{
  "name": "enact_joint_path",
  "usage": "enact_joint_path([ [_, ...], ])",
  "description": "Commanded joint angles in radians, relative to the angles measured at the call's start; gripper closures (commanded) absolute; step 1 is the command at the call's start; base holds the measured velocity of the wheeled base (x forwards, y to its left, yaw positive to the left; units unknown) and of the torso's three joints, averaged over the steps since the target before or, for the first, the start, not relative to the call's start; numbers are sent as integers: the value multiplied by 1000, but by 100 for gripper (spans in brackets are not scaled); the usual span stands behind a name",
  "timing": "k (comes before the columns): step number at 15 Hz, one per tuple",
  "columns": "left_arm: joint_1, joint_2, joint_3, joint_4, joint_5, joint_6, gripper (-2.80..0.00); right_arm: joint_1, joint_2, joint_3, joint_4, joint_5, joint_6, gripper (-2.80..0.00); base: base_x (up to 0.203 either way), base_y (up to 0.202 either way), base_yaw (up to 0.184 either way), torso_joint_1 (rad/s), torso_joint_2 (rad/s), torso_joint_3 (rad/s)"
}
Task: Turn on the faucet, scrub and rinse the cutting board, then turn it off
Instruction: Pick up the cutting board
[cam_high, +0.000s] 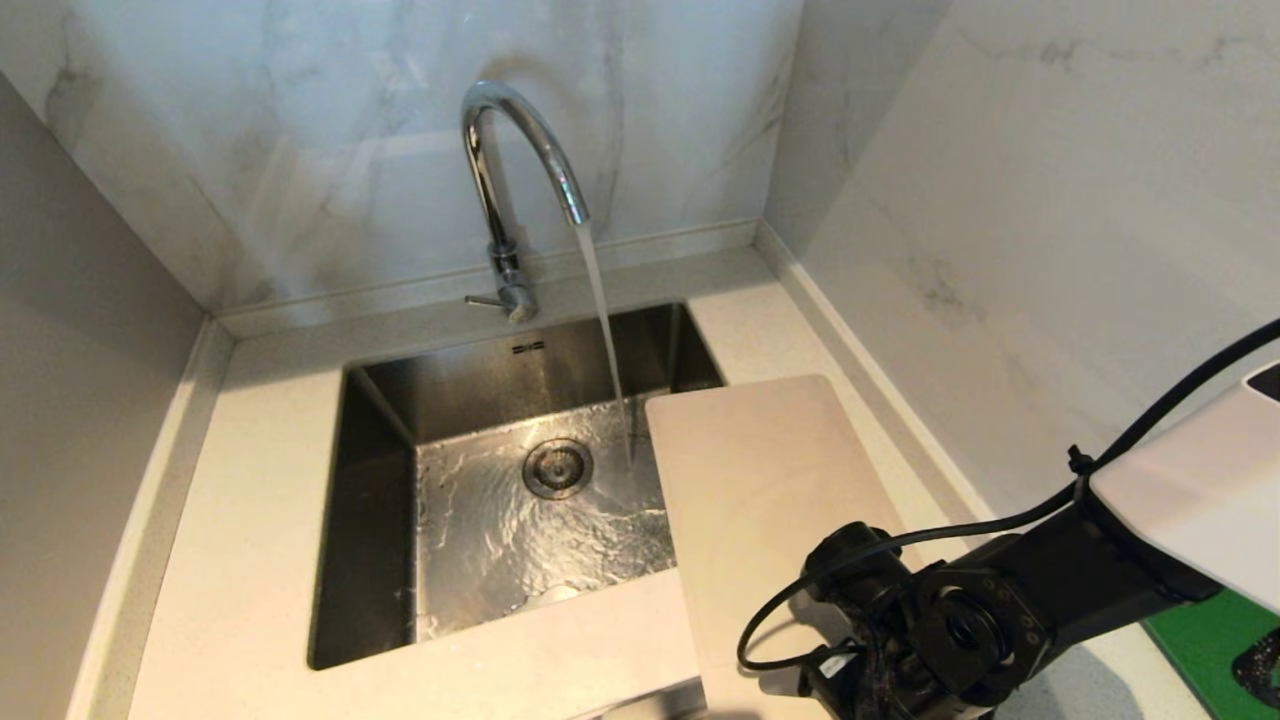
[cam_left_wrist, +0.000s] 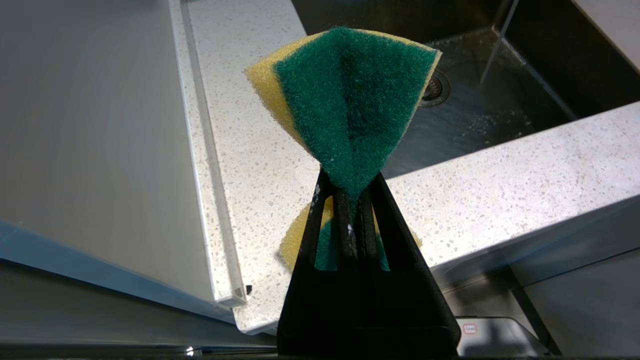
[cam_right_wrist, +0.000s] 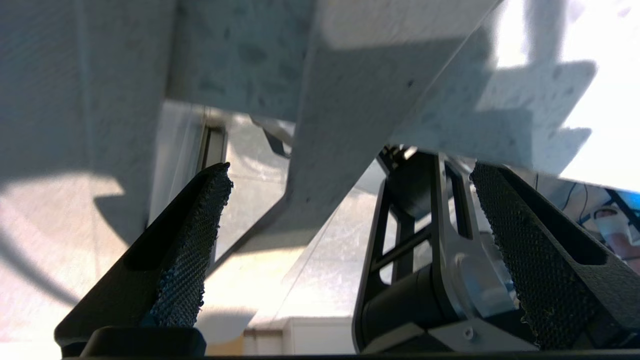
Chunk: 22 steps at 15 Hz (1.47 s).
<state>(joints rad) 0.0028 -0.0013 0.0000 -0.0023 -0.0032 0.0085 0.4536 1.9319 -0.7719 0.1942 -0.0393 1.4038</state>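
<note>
Right now I see water running from the faucet (cam_high: 515, 170) into the sink (cam_high: 380, 420), and the cutting board (cam_high: 765, 500) lies flat on the counter (cam_high: 260, 480) at the sink's right edge, one corner jutting over the basin. My right gripper (cam_right_wrist: 350, 225) hangs spread wide at the board's near end, gripping nothing, while my left gripper (cam_left_wrist: 356, 200) is clenched on a sponge (cam_left_wrist: 350, 100) near the sink's front rim.

The faucet (cam_high: 520, 170) was polished, mirror-bright chrome. The sink (cam_high: 380, 470) was brushed steel, wet and glinting. The cutting board (cam_high: 760, 480) looked like smooth matt plastic. The countertop (cam_high: 260, 520) was speckled stone, the wall (cam_high: 1000, 200) glossy marble. The sponge (cam_left_wrist: 350, 105) had coarse green fibre on yellow foam. The right gripper (cam_right_wrist: 350, 200) had knurled black pads (cam_right_wrist: 510, 220).
</note>
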Motion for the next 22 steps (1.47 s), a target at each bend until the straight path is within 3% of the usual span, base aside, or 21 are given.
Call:
enact_joint_path([
  [1,0,0,3,-1,0,0,0,0,16,-1,1,-5,11,-280,0,0,0,0,0,0],
  [22,0,0,3,-1,0,1,0,22,98,20,-134,-99,9,-280,0,0,0,0,0,0],
])
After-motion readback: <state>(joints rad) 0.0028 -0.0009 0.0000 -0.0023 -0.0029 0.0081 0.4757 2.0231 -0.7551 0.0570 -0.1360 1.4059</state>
